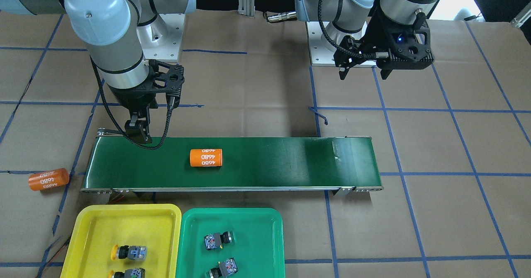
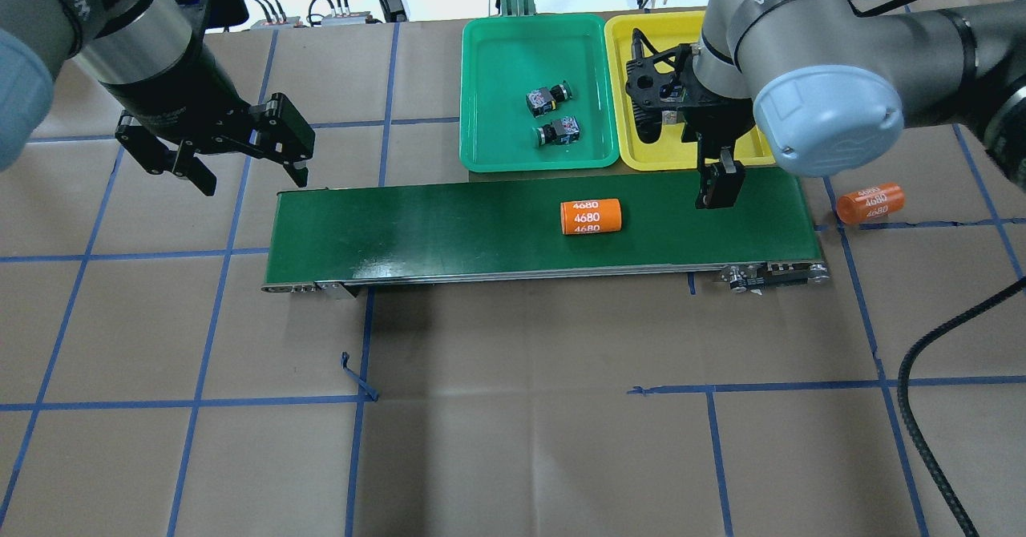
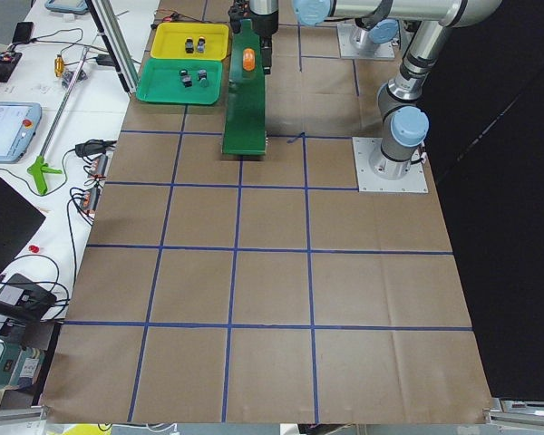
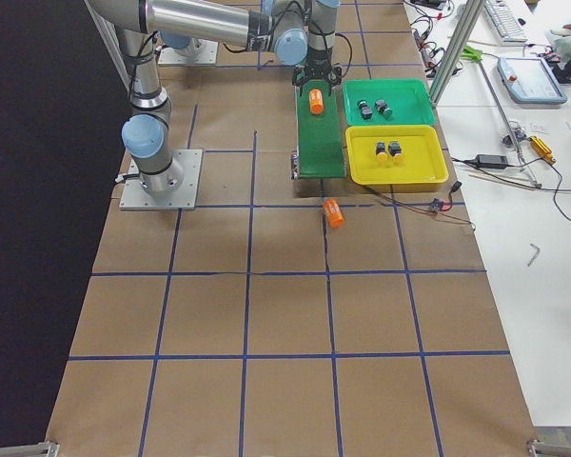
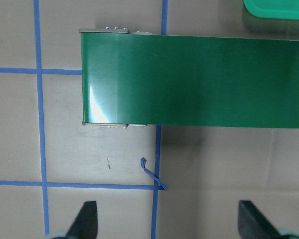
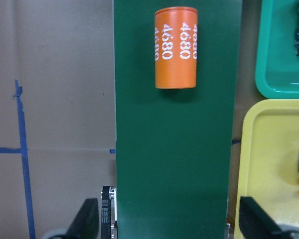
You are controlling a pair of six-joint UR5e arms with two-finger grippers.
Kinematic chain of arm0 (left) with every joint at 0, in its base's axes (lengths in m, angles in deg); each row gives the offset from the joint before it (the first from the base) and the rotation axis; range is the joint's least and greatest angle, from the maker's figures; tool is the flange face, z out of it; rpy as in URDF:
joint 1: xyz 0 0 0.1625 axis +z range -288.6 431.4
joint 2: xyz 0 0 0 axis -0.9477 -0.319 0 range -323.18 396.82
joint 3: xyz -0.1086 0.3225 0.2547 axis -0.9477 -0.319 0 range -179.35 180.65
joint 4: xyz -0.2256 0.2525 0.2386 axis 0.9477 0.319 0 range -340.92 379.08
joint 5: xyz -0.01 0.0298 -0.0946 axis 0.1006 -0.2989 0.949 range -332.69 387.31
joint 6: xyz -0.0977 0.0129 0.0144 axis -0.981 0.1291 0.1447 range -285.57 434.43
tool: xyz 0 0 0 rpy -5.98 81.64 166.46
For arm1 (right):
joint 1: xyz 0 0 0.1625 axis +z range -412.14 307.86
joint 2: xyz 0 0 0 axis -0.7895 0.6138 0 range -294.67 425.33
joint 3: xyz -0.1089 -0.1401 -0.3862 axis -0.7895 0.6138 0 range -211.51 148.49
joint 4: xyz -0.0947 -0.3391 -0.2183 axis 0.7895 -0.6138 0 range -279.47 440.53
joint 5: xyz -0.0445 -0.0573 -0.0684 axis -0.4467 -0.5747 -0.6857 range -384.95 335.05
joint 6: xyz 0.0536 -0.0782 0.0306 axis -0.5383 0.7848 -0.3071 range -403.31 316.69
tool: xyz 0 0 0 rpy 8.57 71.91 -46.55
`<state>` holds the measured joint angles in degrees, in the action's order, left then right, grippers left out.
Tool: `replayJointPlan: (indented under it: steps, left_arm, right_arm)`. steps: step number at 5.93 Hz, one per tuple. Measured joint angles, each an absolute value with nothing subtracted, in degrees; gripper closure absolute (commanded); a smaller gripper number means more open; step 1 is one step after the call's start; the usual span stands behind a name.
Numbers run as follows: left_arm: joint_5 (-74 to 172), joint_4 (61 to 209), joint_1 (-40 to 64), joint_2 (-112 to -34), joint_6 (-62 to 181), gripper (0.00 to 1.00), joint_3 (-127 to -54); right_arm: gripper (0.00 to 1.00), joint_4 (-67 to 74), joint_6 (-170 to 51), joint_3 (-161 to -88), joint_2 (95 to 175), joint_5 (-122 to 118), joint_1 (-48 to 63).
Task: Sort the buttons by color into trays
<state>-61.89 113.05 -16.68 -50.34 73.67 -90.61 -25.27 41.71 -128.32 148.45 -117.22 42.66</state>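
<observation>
Two buttons (image 1: pixel 219 240) (image 1: pixel 224 267) lie in the green tray (image 1: pixel 257 220). Two more buttons with yellow caps (image 1: pixel 130 252) (image 1: pixel 128 274) lie in the yellow tray (image 1: pixel 124 215). In the overhead view my right arm hides most of the yellow tray (image 2: pixel 621 80). My right gripper (image 1: pixel 139 133) hangs open and empty over the conveyor's end beside the yellow tray, and its wrist view shows wide-apart fingertips (image 6: pixel 87 221). My left gripper (image 1: pixel 363 75) is open and empty, hovering over bare table off the belt's other end.
A long dark green conveyor belt (image 1: pixel 269 162) lies between the arms and the trays. One orange "4680" cylinder (image 1: pixel 206 157) lies on it, near my right gripper. Another orange cylinder (image 1: pixel 48 179) lies on the table past the belt's end.
</observation>
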Motion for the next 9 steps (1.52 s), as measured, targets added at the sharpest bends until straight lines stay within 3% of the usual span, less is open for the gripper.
replayJointPlan:
  steps: [5,7,9]
  left_arm:
    - [-61.8,112.89,-16.52,-50.43,75.18,0.02,-90.54]
    - [-61.82,112.86,-16.5,-50.46,75.46,0.02,-90.39]
    - [-61.84,112.86,-16.46,-50.46,75.48,0.02,-90.32]
  right_arm:
    - [0.0,-27.01,-8.19,-124.89,154.1,-117.69,41.08]
    - [0.0,-15.02,-31.08,-122.88,156.53,-117.03,40.9]
    - [0.0,-4.96,-39.3,-122.49,157.37,-113.36,38.07]
